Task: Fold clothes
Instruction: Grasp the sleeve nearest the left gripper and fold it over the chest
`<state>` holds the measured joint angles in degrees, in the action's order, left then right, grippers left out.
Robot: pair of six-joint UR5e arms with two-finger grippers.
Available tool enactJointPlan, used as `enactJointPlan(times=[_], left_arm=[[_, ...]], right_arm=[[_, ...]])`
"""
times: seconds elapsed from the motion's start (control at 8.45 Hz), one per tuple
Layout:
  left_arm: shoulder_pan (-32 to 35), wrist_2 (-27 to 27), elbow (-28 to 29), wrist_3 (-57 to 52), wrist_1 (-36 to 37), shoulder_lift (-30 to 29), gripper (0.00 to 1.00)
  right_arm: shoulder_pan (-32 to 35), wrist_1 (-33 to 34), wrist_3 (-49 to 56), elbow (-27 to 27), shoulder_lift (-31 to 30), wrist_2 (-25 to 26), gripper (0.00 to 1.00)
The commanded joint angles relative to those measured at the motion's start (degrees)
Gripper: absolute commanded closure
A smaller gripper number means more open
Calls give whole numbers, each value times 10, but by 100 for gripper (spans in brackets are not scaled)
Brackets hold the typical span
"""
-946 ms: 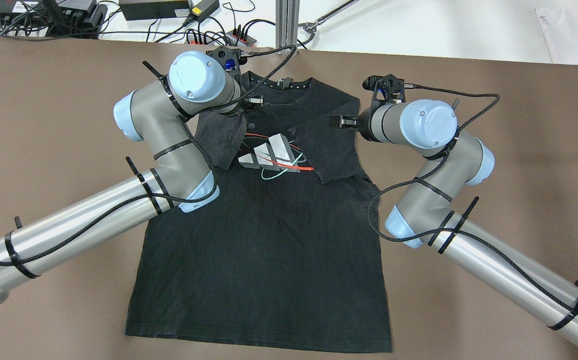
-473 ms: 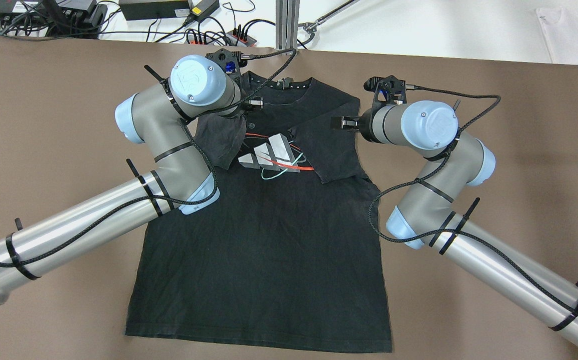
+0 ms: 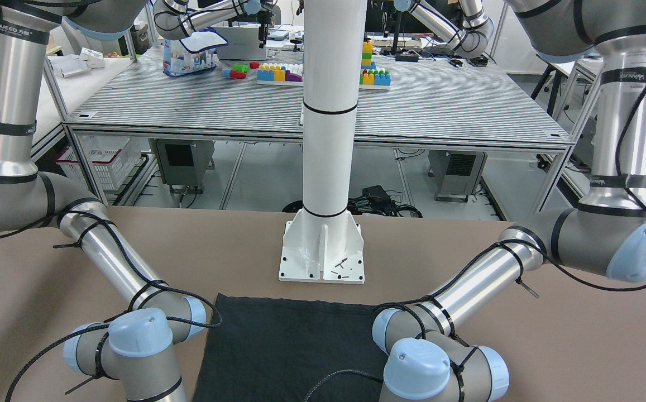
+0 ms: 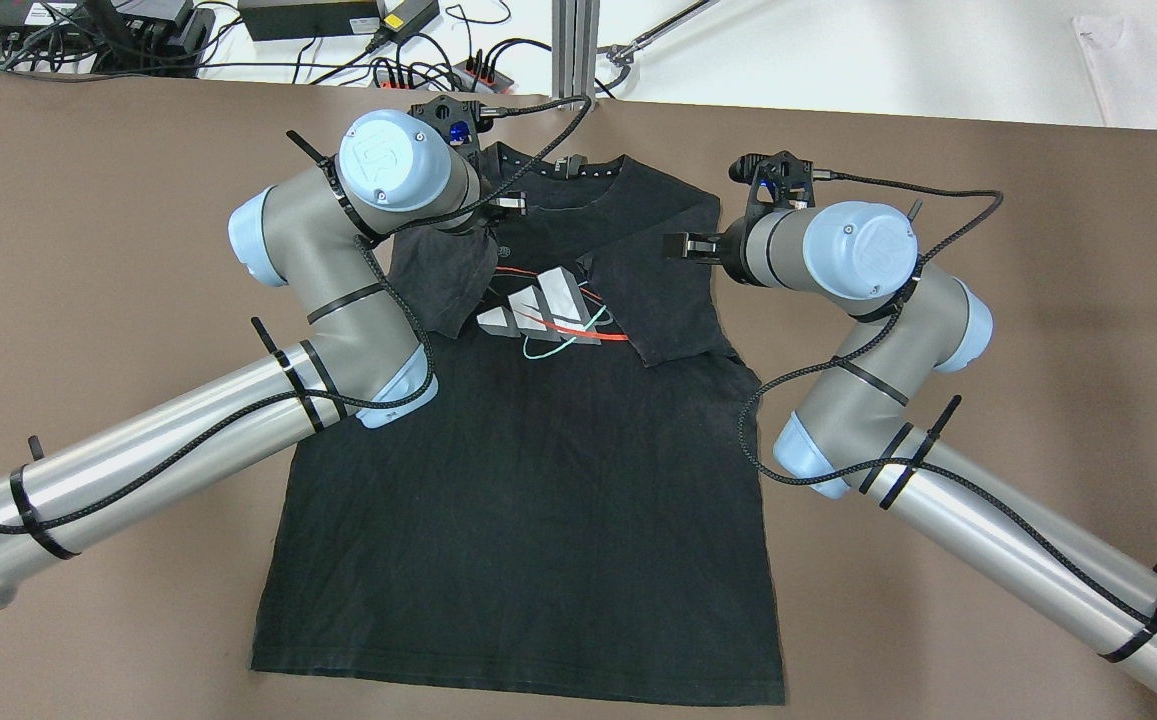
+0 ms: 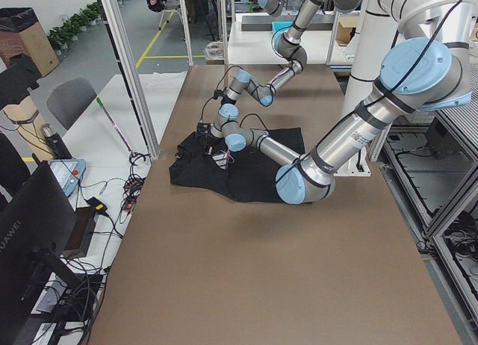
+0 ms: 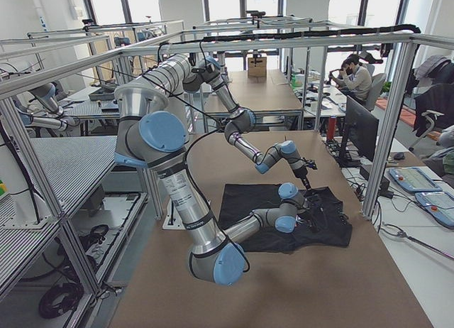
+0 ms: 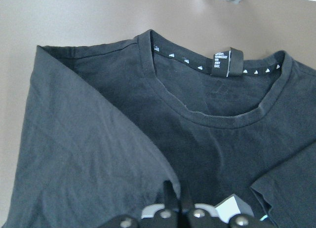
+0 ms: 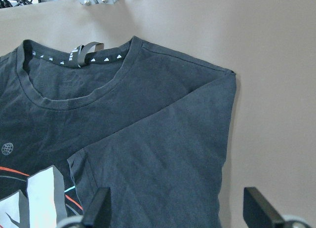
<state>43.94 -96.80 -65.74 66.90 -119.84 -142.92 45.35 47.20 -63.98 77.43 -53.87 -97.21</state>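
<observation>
The clothes are a black T-shirt (image 4: 518, 520) with a grey, red and teal chest print (image 4: 543, 310), lying flat on the brown table, collar at the far side. Both sleeves are folded inward over the chest. My left gripper (image 4: 510, 206) hovers over the folded left sleeve (image 4: 443, 275); in the left wrist view (image 7: 176, 201) its fingers are together, holding nothing. My right gripper (image 4: 676, 245) hovers over the folded right sleeve (image 4: 658, 300); in the right wrist view (image 8: 176, 210) its fingers are wide apart and hold nothing.
The white pole's base (image 3: 323, 251) stands on the table (image 4: 988, 200) just behind the shirt's hem. Cables and power strips (image 4: 438, 70) lie beyond the far edge. A white cloth (image 4: 1148, 70) lies at the far right.
</observation>
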Motion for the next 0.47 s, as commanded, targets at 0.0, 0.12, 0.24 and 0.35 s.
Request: enactJointPlan(times=[0.0,0.12,0.24,0.35], left_arm=[[5,0,0,-2,-9,4,0],[11,-1,0,-4,-14,6,0],[16,-1,0,-5,-23,14,0],[27,-8,-5,-5,-66,39,0]], right_arm=[[0,0,1,0,1,0,6],[0,1,1,-1,1,1,6],[0,1,1,-1,1,1,6],[0,1,1,0,1,0,6]])
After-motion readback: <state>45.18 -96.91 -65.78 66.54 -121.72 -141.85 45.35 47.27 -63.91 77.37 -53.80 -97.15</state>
